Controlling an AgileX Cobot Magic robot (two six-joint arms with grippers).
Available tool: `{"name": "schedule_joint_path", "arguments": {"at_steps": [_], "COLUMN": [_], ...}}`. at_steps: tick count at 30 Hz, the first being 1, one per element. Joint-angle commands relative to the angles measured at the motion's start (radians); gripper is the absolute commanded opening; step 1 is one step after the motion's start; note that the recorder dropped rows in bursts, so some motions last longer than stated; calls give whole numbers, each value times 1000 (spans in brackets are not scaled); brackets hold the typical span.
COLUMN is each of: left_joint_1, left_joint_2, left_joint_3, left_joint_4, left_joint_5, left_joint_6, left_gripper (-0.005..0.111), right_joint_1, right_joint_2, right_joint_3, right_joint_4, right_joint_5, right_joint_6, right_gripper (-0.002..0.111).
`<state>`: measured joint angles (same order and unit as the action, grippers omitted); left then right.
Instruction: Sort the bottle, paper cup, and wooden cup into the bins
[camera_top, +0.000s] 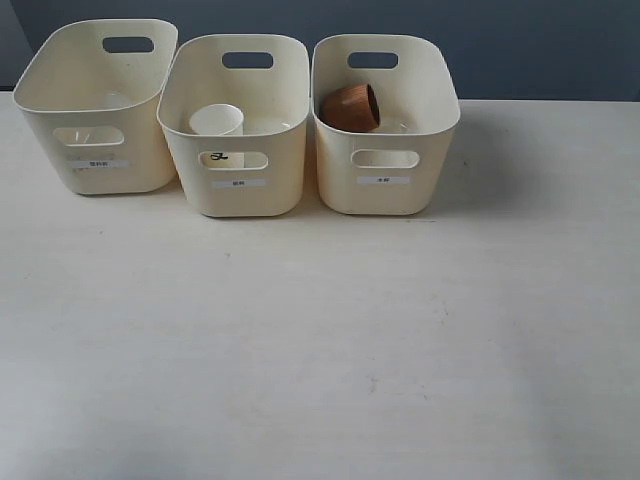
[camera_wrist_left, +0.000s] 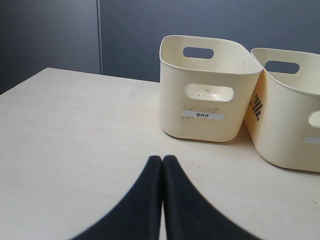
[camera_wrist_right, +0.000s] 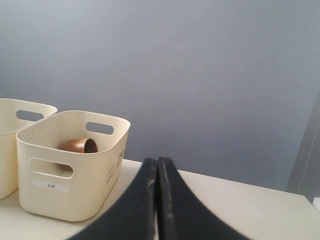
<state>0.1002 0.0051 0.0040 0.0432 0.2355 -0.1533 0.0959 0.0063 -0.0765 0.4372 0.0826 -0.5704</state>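
Note:
Three cream bins stand in a row at the back of the table. The white paper cup (camera_top: 217, 122) stands upright in the middle bin (camera_top: 270, 170). On its side in the right bin (camera_top: 430, 150) lies the brown wooden cup (camera_top: 352, 107), which the right wrist view also shows (camera_wrist_right: 78, 145). Inside the left bin (camera_top: 130, 165) the bottle (camera_top: 112, 101) shows only as a faint clear shape. My left gripper (camera_wrist_left: 162, 159) is shut and empty, low over the table in front of the left bin (camera_wrist_left: 175, 110). In front of the right bin (camera_wrist_right: 90, 185) and off to its right, my right gripper (camera_wrist_right: 157, 161) is shut and empty. Neither gripper appears in the exterior view.
A dark blue-grey wall runs behind the bins. The pale table (camera_top: 320, 340) stretches wide in front of them. The bins stand close together, their upper walls nearly touching.

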Motion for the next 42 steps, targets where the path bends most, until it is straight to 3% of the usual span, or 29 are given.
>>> {"name": "schedule_joint_path", "arguments": {"at_steps": [1, 4, 6, 16, 42], "left_joint_1": [-3, -3, -3, -3, -3], "left_joint_2": [-5, -5, -5, -5, -5], "left_joint_3": [-4, -4, -4, -4, -4], "left_joint_4": [3, 3, 3, 3, 3], "left_joint_5": [-4, -4, -4, -4, -4], "left_joint_6": [-1, -1, -1, -1, -1], "left_gripper": [0, 0, 0, 0, 0], "right_joint_1": [-6, -6, -6, -164, -166], "right_joint_2": [-6, -6, -6, -6, -6], "right_joint_3": [44, 77, 77, 77, 77], "right_joint_4": [-166, -459, -535, -561, -505], "right_joint_5": [-51, -111, -113, -19, 0], "right_joint_6": [132, 442, 530, 564, 570], "right_gripper": [-1, -1, -1, -1, -1]}}
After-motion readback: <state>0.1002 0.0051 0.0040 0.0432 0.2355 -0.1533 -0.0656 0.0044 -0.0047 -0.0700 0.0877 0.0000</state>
